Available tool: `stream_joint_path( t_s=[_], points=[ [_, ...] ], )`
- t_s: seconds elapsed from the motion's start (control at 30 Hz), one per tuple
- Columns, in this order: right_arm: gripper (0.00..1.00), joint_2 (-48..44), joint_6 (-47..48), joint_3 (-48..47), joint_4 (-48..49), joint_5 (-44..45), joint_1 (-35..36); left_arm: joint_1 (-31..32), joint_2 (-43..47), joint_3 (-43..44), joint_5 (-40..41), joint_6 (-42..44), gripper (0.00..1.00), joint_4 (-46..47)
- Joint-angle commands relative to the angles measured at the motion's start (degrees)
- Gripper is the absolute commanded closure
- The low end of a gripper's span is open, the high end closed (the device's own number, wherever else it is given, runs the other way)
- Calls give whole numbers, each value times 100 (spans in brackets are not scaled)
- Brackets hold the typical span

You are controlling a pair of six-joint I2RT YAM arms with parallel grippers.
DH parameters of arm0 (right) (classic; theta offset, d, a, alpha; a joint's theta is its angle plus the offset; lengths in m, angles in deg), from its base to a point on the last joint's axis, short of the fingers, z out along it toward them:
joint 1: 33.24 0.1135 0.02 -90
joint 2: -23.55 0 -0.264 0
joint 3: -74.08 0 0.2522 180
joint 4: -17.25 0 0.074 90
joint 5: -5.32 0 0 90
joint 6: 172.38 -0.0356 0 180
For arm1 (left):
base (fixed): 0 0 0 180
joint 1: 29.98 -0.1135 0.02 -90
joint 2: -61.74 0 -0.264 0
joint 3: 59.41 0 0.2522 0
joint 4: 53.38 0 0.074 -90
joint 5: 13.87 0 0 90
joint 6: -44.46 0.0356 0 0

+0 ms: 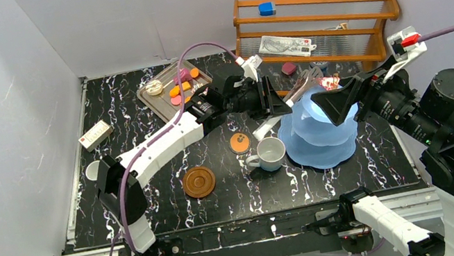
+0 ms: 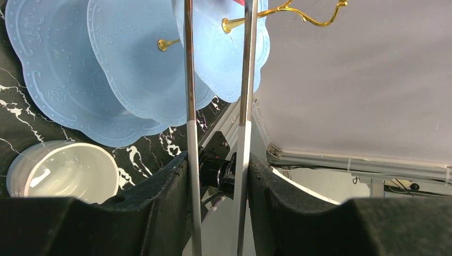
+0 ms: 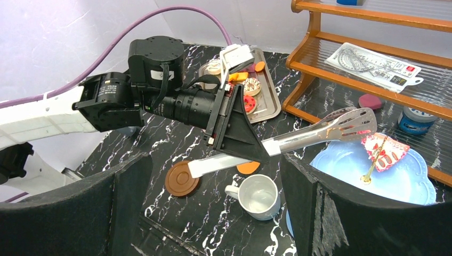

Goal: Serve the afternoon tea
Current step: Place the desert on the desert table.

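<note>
While the left gripper [image 1: 270, 98] clamps a pair of metal tongs [image 3: 309, 136] between narrowly set jaws at centre frame, the right gripper [image 1: 338, 100] hangs wide apart, holding nothing, over the light-blue three-tier stand [image 1: 313, 155] at centre right of the overhead view. The left wrist view shows both tong arms running straight up between the black fingers [image 2: 160, 202], each arm pressed against a finger. The tong tips reach out over the top tier without touching the pink-and-white pastry [image 3: 385, 150], which lies on that tier against the stand's gold handle [image 2: 298, 13]. A white mug [image 1: 272, 152] stands upright just left of the stand's base, its handle turned to the left of the frame. An orange disc [image 1: 239, 142] lies just above and left of it, and a round brown saucer [image 1: 199, 181] sits further left, apart from both. In the upper centre of the overhead view, behind the left arm, the remaining toy pastries [image 1: 179, 93] are heaped on a silver tray [image 3: 269, 104]. A second mug [image 1: 92, 171] shows at the left edge of the black marbled table [image 1: 168, 212], partly hidden by the left arm's elbow. A wooden shelf [image 1: 318, 20] holding small items fills the upper right.
</note>
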Motion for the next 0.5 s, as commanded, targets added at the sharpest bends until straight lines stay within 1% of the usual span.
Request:
stream_joint_path(
  t_s=[0.0, 0.47],
  points=[
    [1, -54, -36, -61, 290, -21, -2, 33, 568, 71, 24, 108, 63, 56],
    [1, -74, -63, 5, 307, -2, 2, 33, 848, -156, 302, 174, 62, -103]
  ],
)
